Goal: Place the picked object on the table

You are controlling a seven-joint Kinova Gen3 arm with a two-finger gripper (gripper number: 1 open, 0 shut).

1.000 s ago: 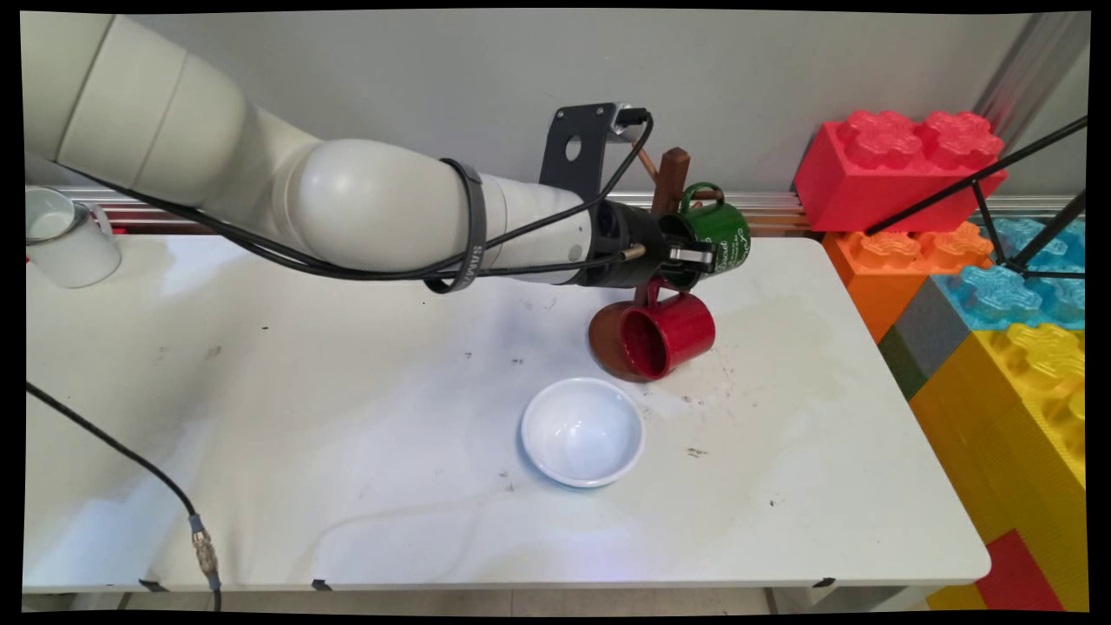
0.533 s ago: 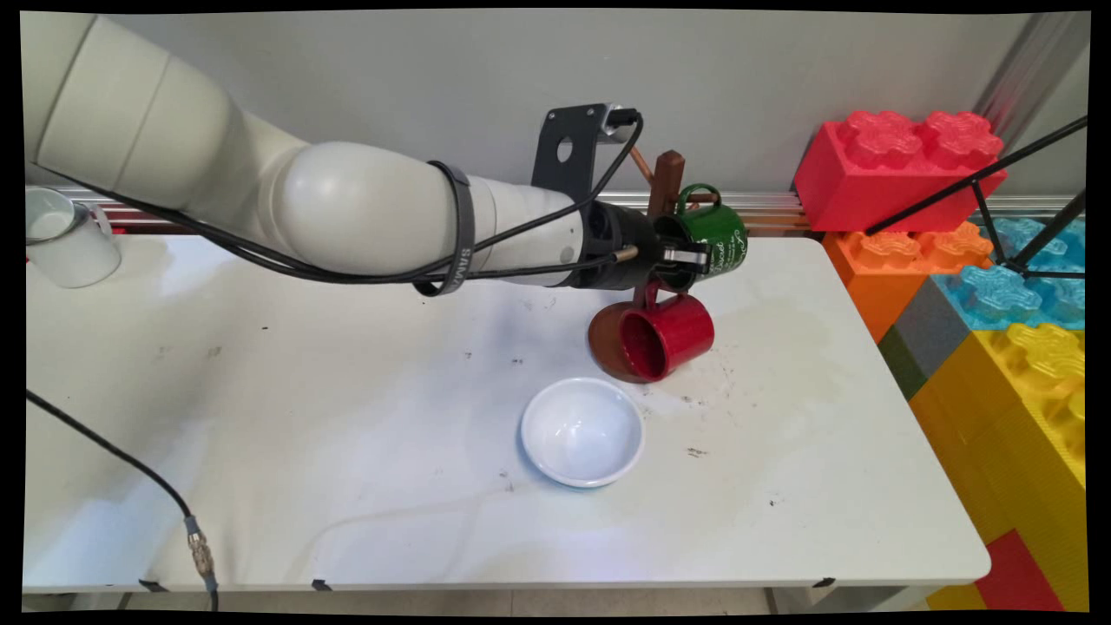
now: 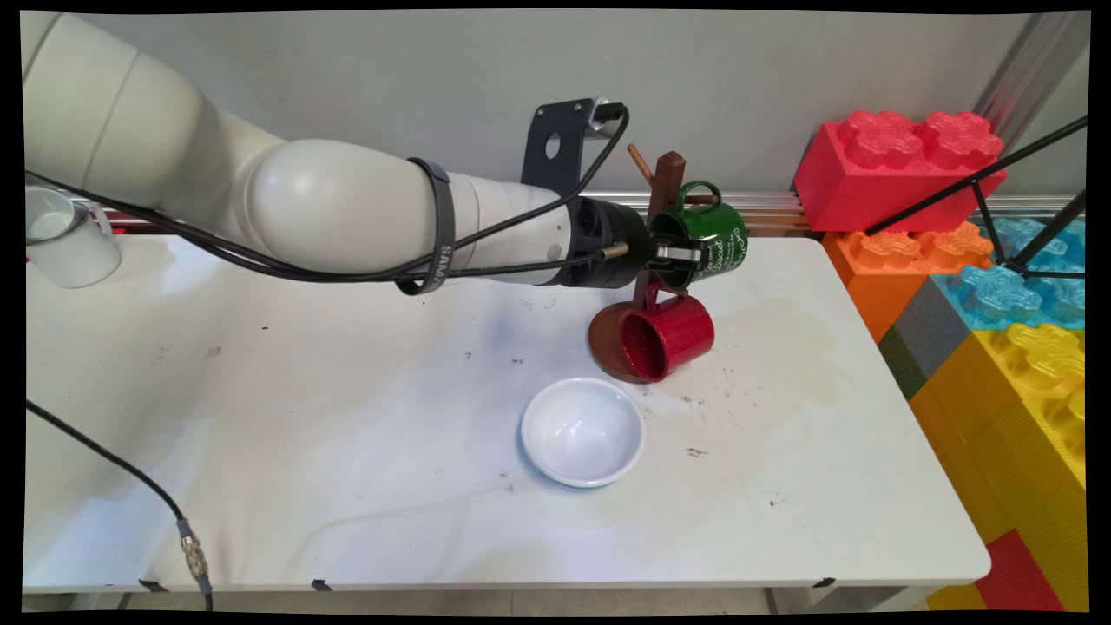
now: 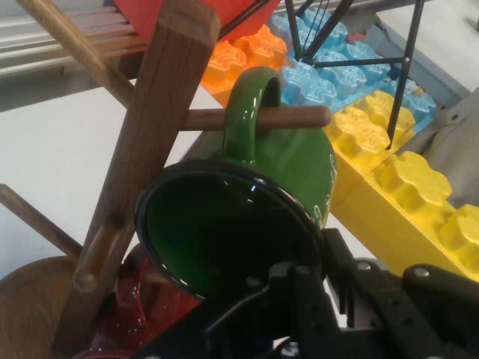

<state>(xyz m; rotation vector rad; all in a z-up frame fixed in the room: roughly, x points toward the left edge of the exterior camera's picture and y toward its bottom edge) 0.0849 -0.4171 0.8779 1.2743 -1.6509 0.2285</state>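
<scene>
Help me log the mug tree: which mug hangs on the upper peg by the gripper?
The green enamel mug, its handle hooked over the upper peg beside the black gripper. The red mug hangs lower; the white mug stands far left.

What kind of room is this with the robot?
Probably a robot test lab: the gripper is at a green mug on a wooden mug tree, on a white table beside giant toy blocks.

Robotics lab indicated: white Kinova arm [image 3: 286, 204] with hanging black cables mounted over stained white table [image 3: 364, 486]; oversized toy building blocks [image 3: 981, 260] stacked at right of frame; aluminium rail seen along bare wall, upper right
</scene>
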